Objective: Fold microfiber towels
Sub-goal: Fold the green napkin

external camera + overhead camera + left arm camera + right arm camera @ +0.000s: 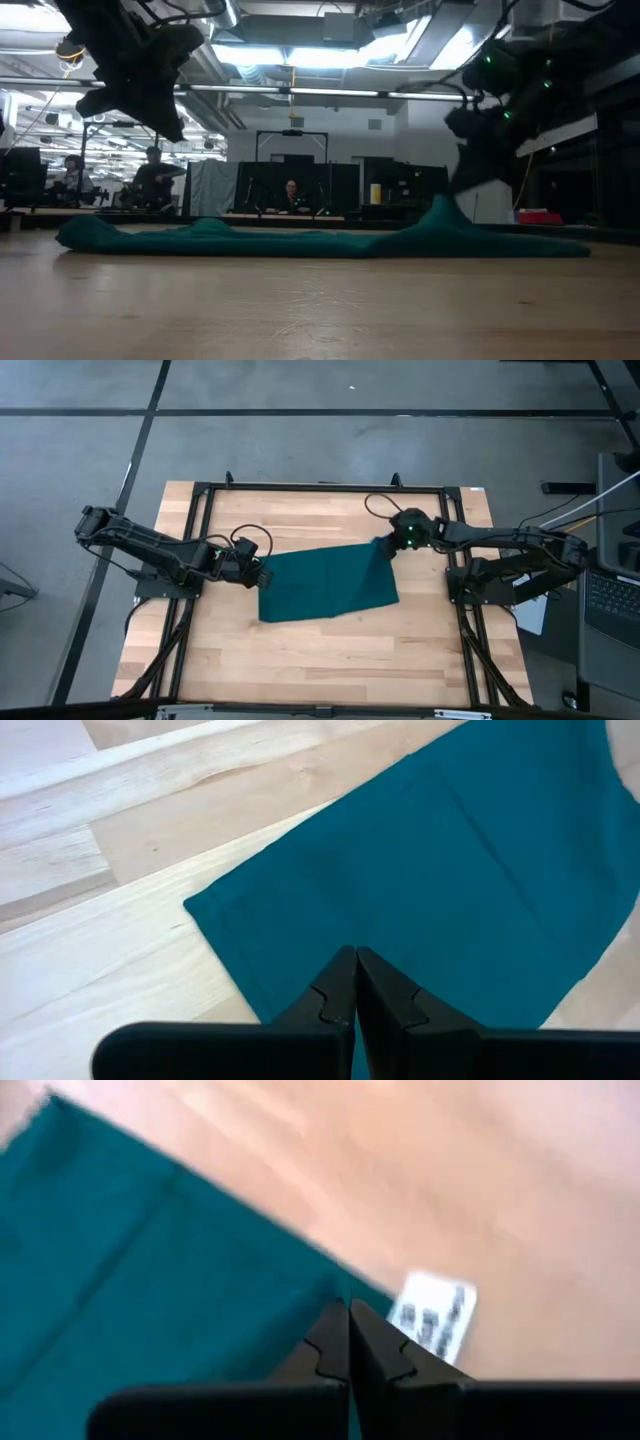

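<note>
Grey floor (pixel 330 445) crossed by dark lines; bright ceiling lights (pixel 270 55) (long strips); seated people (pixel 291 197) behind.

The print on the white tag (pixel 432 1316) beside the teal towel (pixel 150 1280) is blurred and cannot be read. In the low view, the towel's (pixel 320 240) corner beneath the right gripper (pixel 470 165) is lost in shadow. Distant people (pixel 150 180) behind the towel are too small to make out.
</note>
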`<action>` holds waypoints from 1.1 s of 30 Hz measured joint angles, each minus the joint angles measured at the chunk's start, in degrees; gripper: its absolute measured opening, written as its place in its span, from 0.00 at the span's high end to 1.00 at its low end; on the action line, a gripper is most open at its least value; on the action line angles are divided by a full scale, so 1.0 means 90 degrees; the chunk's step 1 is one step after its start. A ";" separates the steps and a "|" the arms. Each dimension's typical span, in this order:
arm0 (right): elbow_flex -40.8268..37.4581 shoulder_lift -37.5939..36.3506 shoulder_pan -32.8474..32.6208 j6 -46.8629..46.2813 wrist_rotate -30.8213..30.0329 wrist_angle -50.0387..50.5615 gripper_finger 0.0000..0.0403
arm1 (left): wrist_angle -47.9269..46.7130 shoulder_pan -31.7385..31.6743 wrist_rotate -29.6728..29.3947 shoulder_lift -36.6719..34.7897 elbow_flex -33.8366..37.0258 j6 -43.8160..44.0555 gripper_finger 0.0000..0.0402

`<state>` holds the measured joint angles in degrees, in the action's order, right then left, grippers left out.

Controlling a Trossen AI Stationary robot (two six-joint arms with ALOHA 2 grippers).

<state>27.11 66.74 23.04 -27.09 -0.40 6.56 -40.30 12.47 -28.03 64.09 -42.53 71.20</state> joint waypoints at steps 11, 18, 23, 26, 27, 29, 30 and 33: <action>-0.0077 0.0539 0.0320 0.0235 0.0084 0.0338 1.00 | -0.0022 -0.0070 -0.0084 -0.0002 -0.0059 -0.0103 1.00; 0.0205 0.0498 0.0311 0.0455 -0.0333 -0.0185 1.00 | -0.0019 -0.0070 -0.0044 0.0001 -0.0059 -0.0073 1.00; 0.0260 0.0611 0.0645 0.0562 -0.0240 0.0096 1.00 | -0.0019 -0.0070 -0.0035 0.0001 -0.0061 -0.0067 1.00; 0.0356 0.0625 0.0758 0.0680 -0.0507 -0.0092 1.00 | -0.0019 -0.0070 -0.0054 0.0001 -0.0062 -0.0064 1.00; 0.0308 0.0715 0.0827 0.0659 -0.0421 -0.0057 1.00 | -0.0019 -0.0070 -0.0056 0.0001 -0.0059 -0.0069 1.00; 0.0303 0.0756 0.0962 0.0550 -0.0425 -0.0194 1.00 | -0.0017 -0.0099 -0.0056 0.0001 -0.0059 -0.0109 1.00; 0.0352 0.0787 0.0994 0.0475 -0.0450 -0.0309 1.00 | -0.0013 -0.0123 -0.0038 0.0001 -0.0059 -0.0154 1.00; 0.0302 0.0970 0.1013 0.0392 -0.0287 -0.0144 0.99 | 0.0108 -0.0166 0.0011 0.0001 -0.0059 -0.0298 1.00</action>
<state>29.82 75.47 32.15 -23.56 -2.98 5.27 -39.32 10.98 -27.93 64.10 -43.07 68.52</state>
